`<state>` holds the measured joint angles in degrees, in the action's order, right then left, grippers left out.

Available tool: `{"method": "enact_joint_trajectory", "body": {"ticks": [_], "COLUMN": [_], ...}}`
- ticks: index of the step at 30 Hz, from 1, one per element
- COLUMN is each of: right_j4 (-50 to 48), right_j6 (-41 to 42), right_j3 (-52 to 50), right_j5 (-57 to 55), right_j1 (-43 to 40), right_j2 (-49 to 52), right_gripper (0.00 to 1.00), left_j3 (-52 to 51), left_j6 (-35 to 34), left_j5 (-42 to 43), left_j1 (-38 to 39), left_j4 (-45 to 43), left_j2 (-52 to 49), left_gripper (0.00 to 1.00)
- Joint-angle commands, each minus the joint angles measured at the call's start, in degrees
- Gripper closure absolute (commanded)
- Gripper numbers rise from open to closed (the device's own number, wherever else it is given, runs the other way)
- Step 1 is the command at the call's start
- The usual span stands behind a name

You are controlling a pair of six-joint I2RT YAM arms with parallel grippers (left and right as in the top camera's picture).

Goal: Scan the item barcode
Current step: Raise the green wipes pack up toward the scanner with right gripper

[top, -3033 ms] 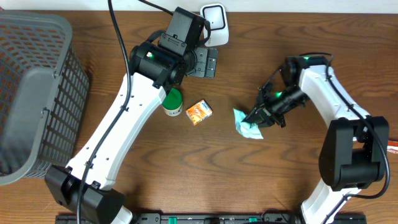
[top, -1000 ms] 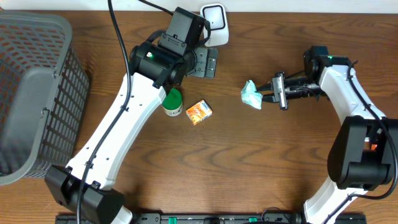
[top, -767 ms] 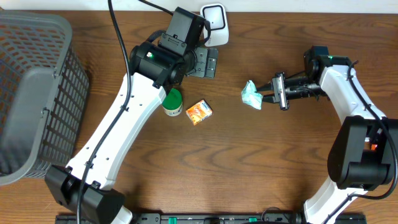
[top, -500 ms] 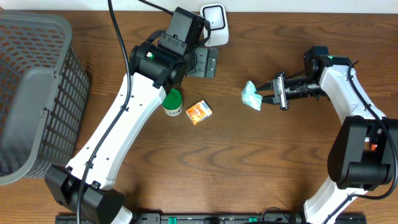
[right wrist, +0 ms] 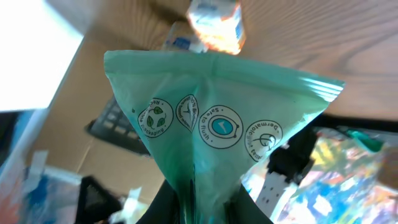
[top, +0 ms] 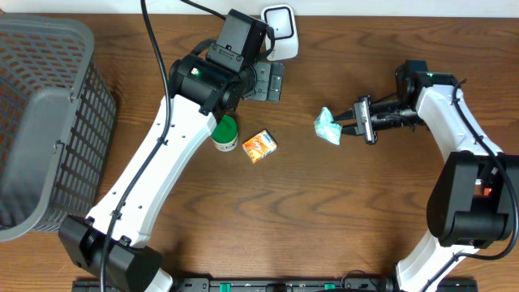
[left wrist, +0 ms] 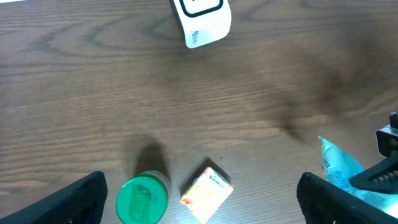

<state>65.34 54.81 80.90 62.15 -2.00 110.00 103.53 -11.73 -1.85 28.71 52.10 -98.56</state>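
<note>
Lower right of the white scanner, the right gripper is clamped on one edge of the teal packet. Just below the scanner, the left gripper hangs with its fingers spread wide apart.

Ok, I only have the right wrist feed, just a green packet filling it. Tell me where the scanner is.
Observer: The scanner stands at the table's far edge, left of the packet in the right gripper.
Operator: Give me the left gripper's state.
Observer: The left gripper is open and empty, near the scanner.
Operator: Name anything at the left edge.
Observer: A grey basket sits there.
</note>
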Motion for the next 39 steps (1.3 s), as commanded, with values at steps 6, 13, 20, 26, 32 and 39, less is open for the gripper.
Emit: {"method": "enact_joint_trajectory", "body": {"ticks": [6, 13, 20, 26, 32, 39], "right_j4": [-8.6, -28.6, -33.6, -33.8, -33.7, -33.2], "right_j6": [-16.4, -36.1, -47.4, -64.2, -79.9, -88.3], "right_j3": [0.8, 0.8, 0.8, 0.7, 0.3, -1.6], "right_j5": [3.9, 27.3, 24.3, 27.3, 27.3, 17.4], "right_j1": [0.5, 0.3, -0.6, -0.5, -0.4, -0.4], "right_j2": [-0.5, -0.5, -0.5, -0.5, -0.5, -0.5], "right_gripper": [0.99, 0.99, 0.99, 0.99, 0.99, 0.99], "left_j3": [0.2, 0.2, 0.2, 0.2, 0.2, 0.2], "left_j6": [1.0, 1.0, 1.0, 1.0, 1.0, 1.0], "left_j5": [-0.3, -0.3, -0.3, -0.3, -0.3, -0.3], "left_j1": [-0.2, -0.2, -0.2, -0.2, -0.2, -0.2], "left_j4": [0.0, 0.0, 0.0, 0.0, 0.0, 0.0], "left_j2": [0.0, 0.0, 0.0, 0.0, 0.0, 0.0], "left_gripper": [0.02, 0.02, 0.02, 0.02, 0.02, 0.02]}}
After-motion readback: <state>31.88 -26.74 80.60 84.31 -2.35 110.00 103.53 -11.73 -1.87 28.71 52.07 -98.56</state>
